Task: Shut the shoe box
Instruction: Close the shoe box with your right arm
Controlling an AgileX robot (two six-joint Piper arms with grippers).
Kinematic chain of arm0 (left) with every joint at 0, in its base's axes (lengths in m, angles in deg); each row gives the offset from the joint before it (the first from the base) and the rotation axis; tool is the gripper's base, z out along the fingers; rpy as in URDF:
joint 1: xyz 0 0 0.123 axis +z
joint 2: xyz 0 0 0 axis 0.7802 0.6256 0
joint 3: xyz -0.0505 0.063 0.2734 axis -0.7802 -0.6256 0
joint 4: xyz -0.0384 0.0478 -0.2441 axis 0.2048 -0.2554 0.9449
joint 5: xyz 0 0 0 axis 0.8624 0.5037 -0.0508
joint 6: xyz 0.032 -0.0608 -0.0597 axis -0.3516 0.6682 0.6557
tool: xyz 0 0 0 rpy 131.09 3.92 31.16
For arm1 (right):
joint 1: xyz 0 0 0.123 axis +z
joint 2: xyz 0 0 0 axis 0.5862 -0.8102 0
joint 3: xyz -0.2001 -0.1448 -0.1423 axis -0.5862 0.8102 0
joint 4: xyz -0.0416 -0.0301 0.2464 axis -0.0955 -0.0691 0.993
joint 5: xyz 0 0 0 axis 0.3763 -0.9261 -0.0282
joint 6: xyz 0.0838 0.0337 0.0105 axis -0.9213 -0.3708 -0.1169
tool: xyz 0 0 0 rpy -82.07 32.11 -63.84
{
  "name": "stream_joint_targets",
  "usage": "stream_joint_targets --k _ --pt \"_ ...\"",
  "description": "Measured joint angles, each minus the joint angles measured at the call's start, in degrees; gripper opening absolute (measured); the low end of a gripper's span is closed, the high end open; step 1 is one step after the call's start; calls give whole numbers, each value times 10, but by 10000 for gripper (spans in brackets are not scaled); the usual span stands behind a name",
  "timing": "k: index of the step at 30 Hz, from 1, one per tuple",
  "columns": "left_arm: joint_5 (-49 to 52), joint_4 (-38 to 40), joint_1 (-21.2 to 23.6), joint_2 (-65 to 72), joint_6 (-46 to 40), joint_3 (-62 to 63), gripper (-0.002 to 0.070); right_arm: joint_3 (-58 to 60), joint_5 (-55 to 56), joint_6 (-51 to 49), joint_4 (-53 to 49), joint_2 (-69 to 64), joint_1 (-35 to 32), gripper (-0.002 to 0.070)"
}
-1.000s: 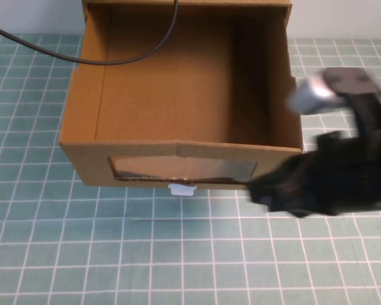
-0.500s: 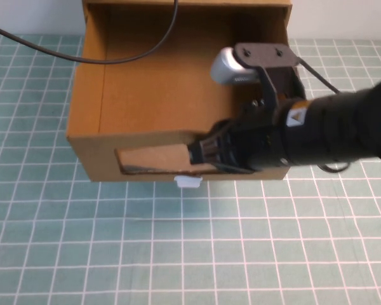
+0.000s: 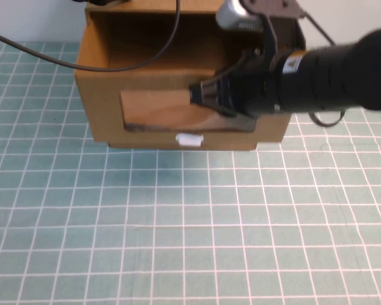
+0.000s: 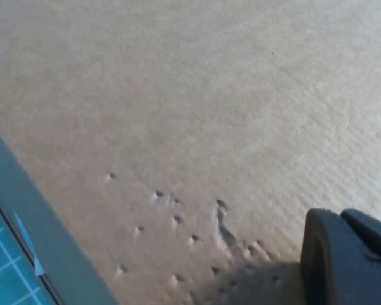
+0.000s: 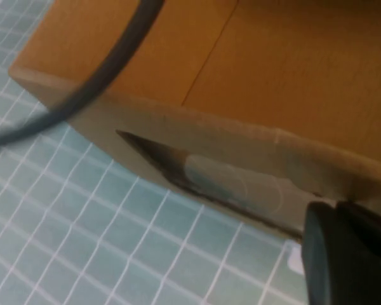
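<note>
The brown shoe box [image 3: 101, 121] stands at the back of the mat. Its drawer sticks out a little, with the clear window [image 3: 153, 108] and the white pull tab [image 3: 189, 140] facing me. My right gripper [image 3: 198, 95] is shut and presses its tips against the drawer front at the window's middle. In the right wrist view its fingers [image 5: 333, 260] lie against the window [image 5: 222, 181], above the tab [image 5: 296, 257]. My left gripper [image 4: 346, 254] is shut and rests close against a dented cardboard face [image 4: 209, 95] of the box. It just shows at the top edge of the high view.
A black cable [image 3: 143, 58] hangs across the open top of the drawer and shows in the right wrist view [image 5: 92, 89]. The green gridded mat [image 3: 178, 222] spreads in front of the box. A white wall rises behind it.
My right gripper swung in from the right to the drawer front and has pushed it back. The drawer has slid well into the box, away from me.
</note>
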Motion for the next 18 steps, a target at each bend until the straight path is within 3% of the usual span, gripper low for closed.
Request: stream_joint_targets --k 9,18 --pt "0 0 0 0 0 0 -5 -86 -19 11 19 -67 -41 -11" --pt "1 0 0 0 0 0 -5 -114 -63 136 158 -83 -52 -11"
